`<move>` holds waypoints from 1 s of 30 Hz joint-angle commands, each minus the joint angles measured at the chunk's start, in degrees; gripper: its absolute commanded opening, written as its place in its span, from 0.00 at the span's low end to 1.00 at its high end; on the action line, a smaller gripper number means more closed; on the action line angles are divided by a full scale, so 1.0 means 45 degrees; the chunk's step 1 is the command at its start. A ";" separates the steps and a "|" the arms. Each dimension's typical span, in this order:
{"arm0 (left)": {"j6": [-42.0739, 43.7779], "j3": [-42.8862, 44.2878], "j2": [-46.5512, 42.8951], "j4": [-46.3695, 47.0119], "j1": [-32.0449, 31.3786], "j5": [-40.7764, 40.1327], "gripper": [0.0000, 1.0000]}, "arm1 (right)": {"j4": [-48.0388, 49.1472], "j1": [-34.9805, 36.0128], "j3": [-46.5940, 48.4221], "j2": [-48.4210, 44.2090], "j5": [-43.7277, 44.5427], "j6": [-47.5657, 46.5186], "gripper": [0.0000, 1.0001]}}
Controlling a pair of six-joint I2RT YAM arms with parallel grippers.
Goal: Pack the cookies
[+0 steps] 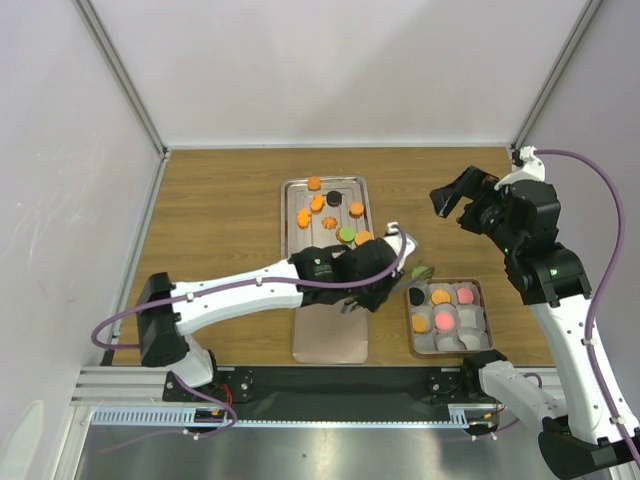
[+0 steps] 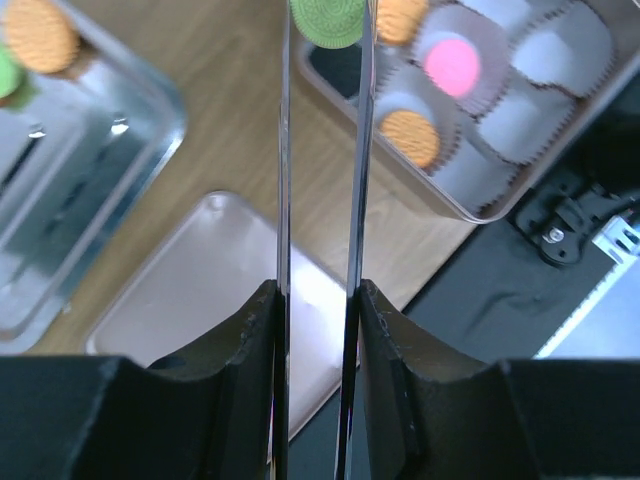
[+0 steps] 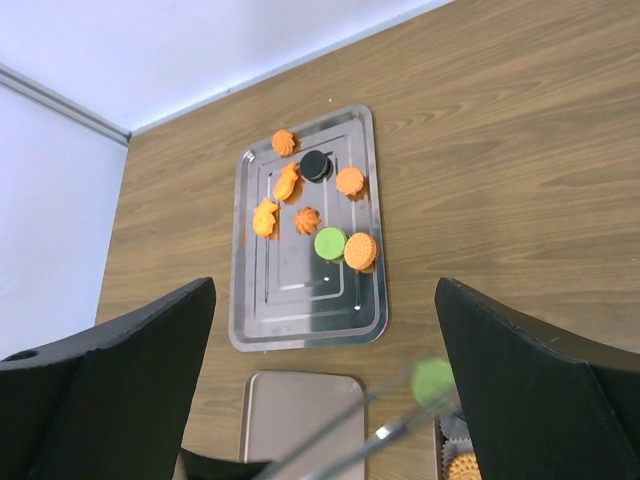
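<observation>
Pinching tongs (image 2: 283,200) hold a green cookie (image 2: 328,20), half cropped.

A brown wood-grain tabletop (image 1: 220,200) stands enclosed by plain white wall panels (image 1: 340,60) joined by grey metal corner posts (image 1: 120,75). A ribbed silver rail (image 1: 330,413) lines its near edge. Light is even.

You'll find most cookies (image 1: 314,183), orange plus one black and one green, lying flat at upper centre. One green cookie (image 2: 328,20) seems pinched between tongs (image 2: 283,150). Orange, pink and black ones sit lower right.
</observation>
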 commanded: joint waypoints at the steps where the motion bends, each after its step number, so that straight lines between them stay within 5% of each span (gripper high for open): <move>1: 0.0173 0.0876 0.0406 0.1063 -0.0499 0.0483 0.38 | -0.0356 0.0024 0.0729 -0.0230 0.0618 0.0256 1.00; 11: 0.0701 0.2556 0.2417 0.1826 -0.1788 0.1362 0.39 | -0.1119 0.0063 0.1198 -0.0328 0.1281 0.0296 1.00; 30: 0.0760 0.3494 0.4412 0.2412 -0.1984 0.1792 0.39 | -0.1959 -0.0015 0.2078 -0.0093 0.1439 -0.0369 1.00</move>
